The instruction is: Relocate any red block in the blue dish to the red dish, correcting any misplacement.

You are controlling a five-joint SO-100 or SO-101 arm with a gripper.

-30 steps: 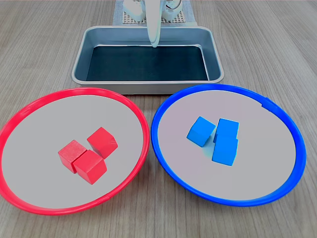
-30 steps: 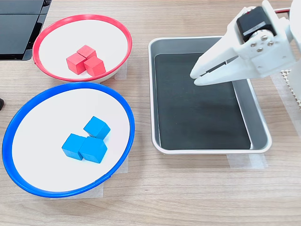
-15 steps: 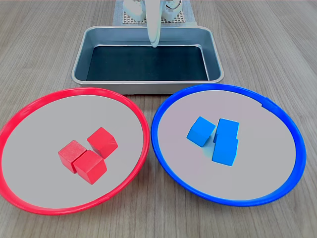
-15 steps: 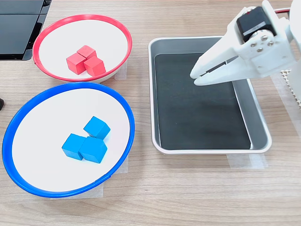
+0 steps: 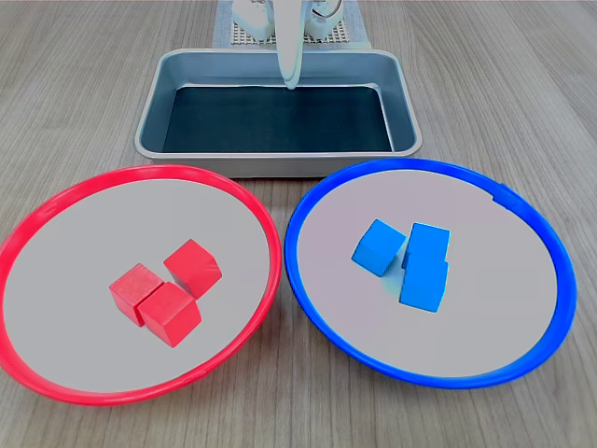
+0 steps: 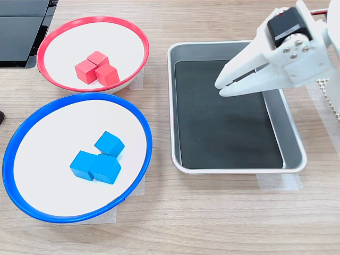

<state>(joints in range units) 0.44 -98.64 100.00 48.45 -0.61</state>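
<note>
I judge the sorting done: I see no red block in the blue dish [image 5: 308,280], so no pick is called for, and the next move, as I read it, is only to confirm and keep the arm parked.

Starting nearest the first exterior view's camera and well away from my fingers [image 6: 219,88], the blue dish holds three blue cubes [image 5: 410,257], bunched together. Beside it the red dish [image 5: 252,219] holds three red blocks [image 5: 166,289], also clustered and touching. That is every red block I can count, all in the red dish, far from the fingers.

Further back sits the rectangular metal tray [image 6: 172,106], one only, with nothing in it. My fingers hang above its dark floor, tips nearly together with only a narrow gap, holding nothing.
</note>
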